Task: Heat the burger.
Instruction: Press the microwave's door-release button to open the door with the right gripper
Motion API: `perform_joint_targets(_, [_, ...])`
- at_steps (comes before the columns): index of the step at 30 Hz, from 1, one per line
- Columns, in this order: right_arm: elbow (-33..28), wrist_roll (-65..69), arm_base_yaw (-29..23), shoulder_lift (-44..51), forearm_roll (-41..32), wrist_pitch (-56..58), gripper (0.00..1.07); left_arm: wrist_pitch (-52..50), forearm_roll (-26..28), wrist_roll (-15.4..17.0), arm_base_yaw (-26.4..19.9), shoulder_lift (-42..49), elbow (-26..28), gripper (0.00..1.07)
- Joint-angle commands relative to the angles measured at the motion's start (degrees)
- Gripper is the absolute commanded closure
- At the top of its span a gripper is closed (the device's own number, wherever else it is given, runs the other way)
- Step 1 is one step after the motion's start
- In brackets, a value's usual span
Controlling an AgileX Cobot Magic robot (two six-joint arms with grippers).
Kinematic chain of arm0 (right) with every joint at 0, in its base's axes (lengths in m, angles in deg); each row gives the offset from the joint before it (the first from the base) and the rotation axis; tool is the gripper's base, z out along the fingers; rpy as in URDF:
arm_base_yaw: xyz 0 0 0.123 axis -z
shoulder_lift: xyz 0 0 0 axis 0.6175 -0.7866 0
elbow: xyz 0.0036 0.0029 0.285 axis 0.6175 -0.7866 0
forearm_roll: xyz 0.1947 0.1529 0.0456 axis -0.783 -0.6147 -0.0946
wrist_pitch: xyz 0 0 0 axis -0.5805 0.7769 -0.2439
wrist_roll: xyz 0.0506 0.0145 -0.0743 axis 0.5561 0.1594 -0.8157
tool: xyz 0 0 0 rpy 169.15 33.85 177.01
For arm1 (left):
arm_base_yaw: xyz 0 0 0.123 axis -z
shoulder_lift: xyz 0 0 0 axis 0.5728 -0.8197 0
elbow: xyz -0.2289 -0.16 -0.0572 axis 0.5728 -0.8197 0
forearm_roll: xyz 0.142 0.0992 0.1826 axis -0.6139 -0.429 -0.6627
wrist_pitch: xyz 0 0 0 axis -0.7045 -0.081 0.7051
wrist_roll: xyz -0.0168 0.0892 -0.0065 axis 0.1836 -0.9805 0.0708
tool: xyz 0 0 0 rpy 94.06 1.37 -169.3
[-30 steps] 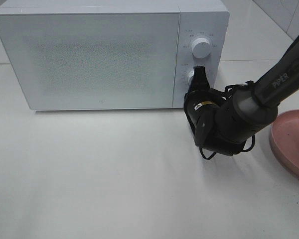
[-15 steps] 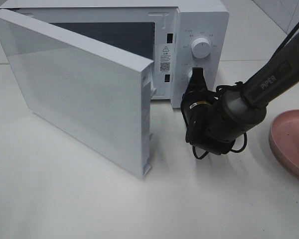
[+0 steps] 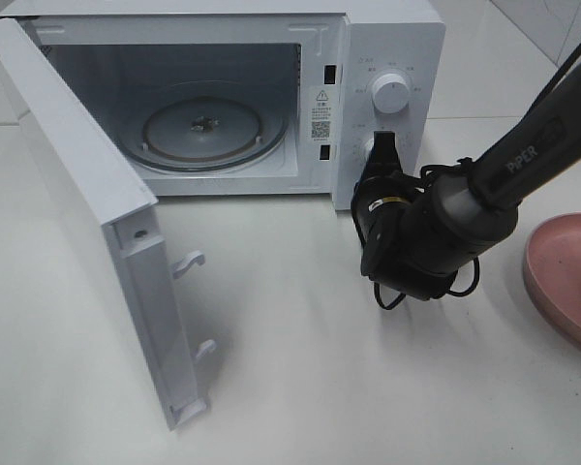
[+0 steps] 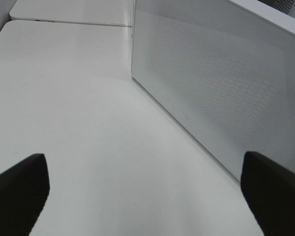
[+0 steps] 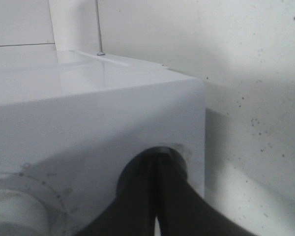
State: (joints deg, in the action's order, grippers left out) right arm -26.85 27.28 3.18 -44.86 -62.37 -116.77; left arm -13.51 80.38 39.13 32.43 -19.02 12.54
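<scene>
The burger is out of view. A white microwave (image 3: 392,39) stands at the back with its door (image 3: 77,203) swung wide to the left. Its glass turntable (image 3: 213,131) lies bare inside. My right gripper (image 3: 385,141) is shut, its tips pressed against the lower control under the upper knob (image 3: 390,94). In the right wrist view the shut fingers (image 5: 155,196) touch the microwave's control panel (image 5: 88,128). My left gripper (image 4: 147,196) is open with nothing between its fingertips (image 4: 19,182), high over the table and facing the door's outer face (image 4: 226,83).
A round pink plate (image 3: 566,276) sits at the right edge of the white table (image 3: 300,368), with no food showing on the part in view. The open door juts toward the front left, its latch hooks (image 3: 189,262) pointing right.
The microwave door went from shut to fully open, swinging out to the left. The right gripper stayed against the lower control, shifting only slightly.
</scene>
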Motion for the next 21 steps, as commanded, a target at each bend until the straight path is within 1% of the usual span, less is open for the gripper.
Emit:
perform_joint_targets(1, [6.0, 1.0, 3.8, 0.5, 7.2, -12.0, 1.07, 0.1, 0.2, 0.3, -0.1, 0.5, -0.1, 0.09])
perform_joint_targets(4, [6.0, 1.0, 3.8, 0.5, 7.2, -8.6, 1.07, 0.1, 0.2, 0.3, -0.1, 0.5, -0.1, 0.09])
perform_joint_targets(11, [5.7, 1.0, 3.8, 1.4, 7.3, -5.0, 1.07, 0.1, 0.2, 0.3, -0.1, 0.5, -0.1, 0.09])
perform_joint_targets(15, [4.4, 0.8, 3.8, 2.6, 7.3, -4.6, 1.07, 0.1, 0.2, 0.3, -0.1, 0.5, -0.1, 0.09])
perform_joint_targets(17, [2.0, 0.6, 3.4, 4.0, 8.3, -2.6, 1.07, 0.1, 0.2, 0.3, -0.1, 0.5, -0.1, 0.09])
perform_joint_targets(21, [0.1, 0.6, 3.3, 5.1, 9.6, -0.1, 1.07, 0.1, 0.2, 0.3, -0.1, 0.5, -0.1, 0.09])
